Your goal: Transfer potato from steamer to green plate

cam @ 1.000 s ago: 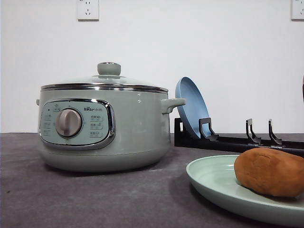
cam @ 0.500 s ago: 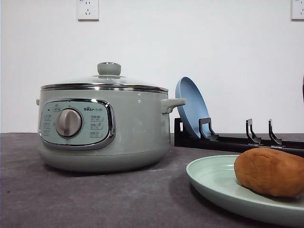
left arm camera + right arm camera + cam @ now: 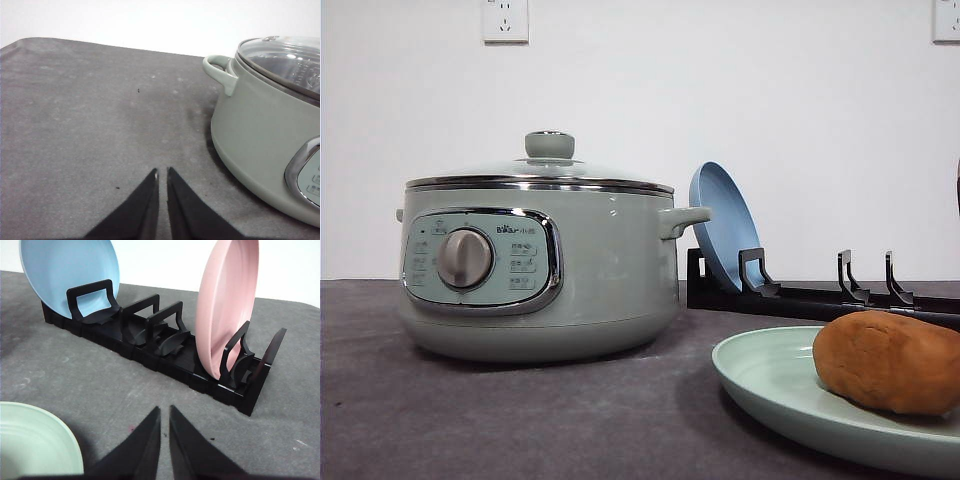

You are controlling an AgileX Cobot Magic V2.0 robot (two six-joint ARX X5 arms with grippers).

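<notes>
The orange-brown potato (image 3: 889,361) lies on the pale green plate (image 3: 770,385) at the front right of the table. Left of it stands the sage-green steamer (image 3: 540,260), its knobbed glass lid (image 3: 549,160) closed. In the left wrist view the steamer (image 3: 265,125) is to one side of my left gripper (image 3: 162,172), whose black fingers are shut with nothing between them above bare mat. My right gripper (image 3: 165,410) is shut and empty too, with the green plate's rim (image 3: 50,435) beside it.
A black dish rack (image 3: 160,347) stands behind the plate, holding a blue plate (image 3: 67,275) and a pink plate (image 3: 227,307) upright. The blue plate (image 3: 722,225) leans close to the steamer's handle. A grey mat (image 3: 90,120) covers the table, with a white wall behind.
</notes>
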